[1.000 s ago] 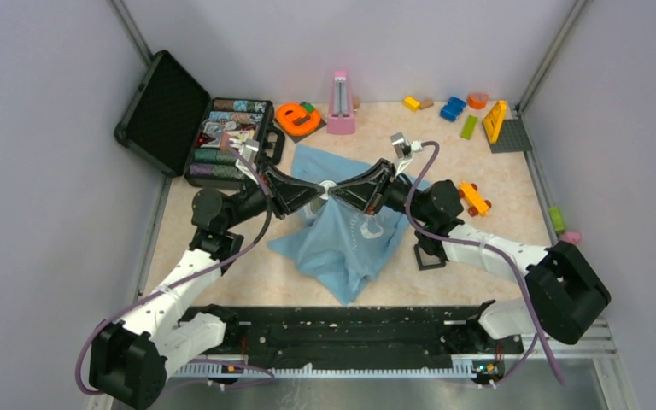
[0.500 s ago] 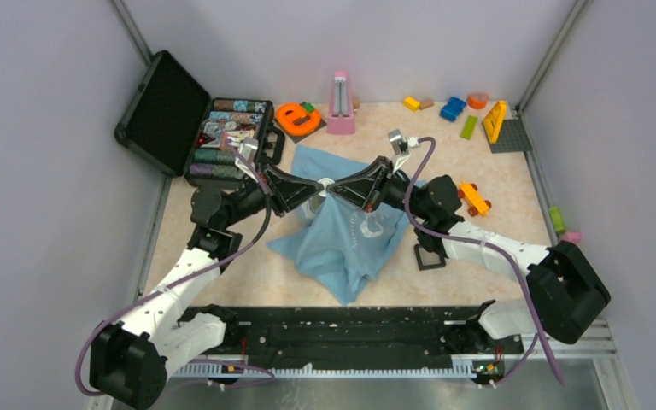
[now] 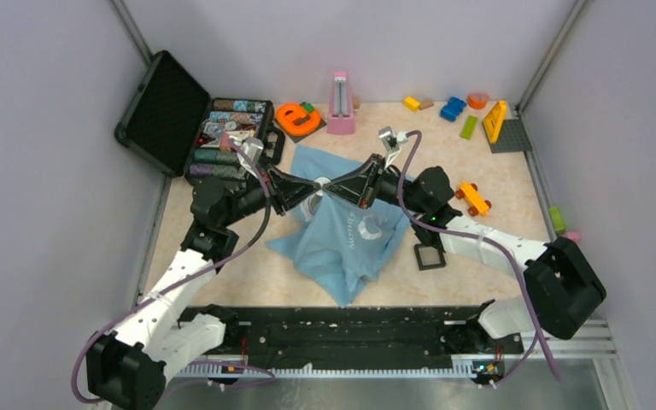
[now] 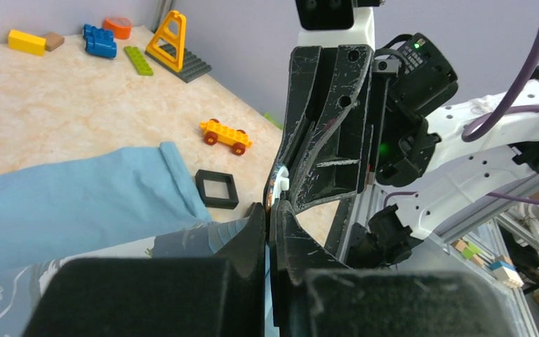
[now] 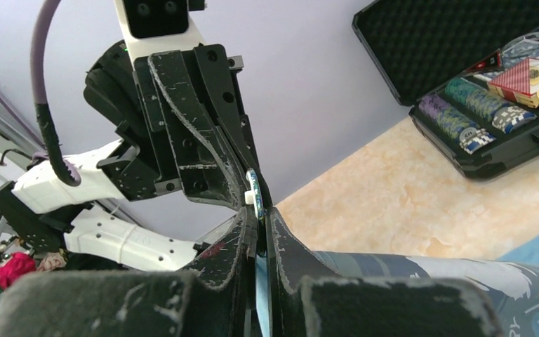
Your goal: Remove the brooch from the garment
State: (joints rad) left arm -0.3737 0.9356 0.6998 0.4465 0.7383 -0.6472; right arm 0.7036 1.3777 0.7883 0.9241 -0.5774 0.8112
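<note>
Brooch [image 4: 278,184] up in the air, edge-on, right at the tip-to-tip meeting of left gripper [image 4: 269,213] and right gripper [image 5: 258,215], above the tented light blue T-shirt [image 3: 350,248]. Both sets of fingers squeezed almost shut; impossible to tell pin-holder from cloth-holder. Looks like the pull-apart step: keep one side anchored on fabric, draw the other straight back along the pin, slowly, no twisting, no tearing the cotton

The garment [image 3: 342,239] lies centre, a case [image 3: 205,128] behind-left, bricks [image 3: 453,108] behind-right, a square frame [image 3: 429,255] at its right.
</note>
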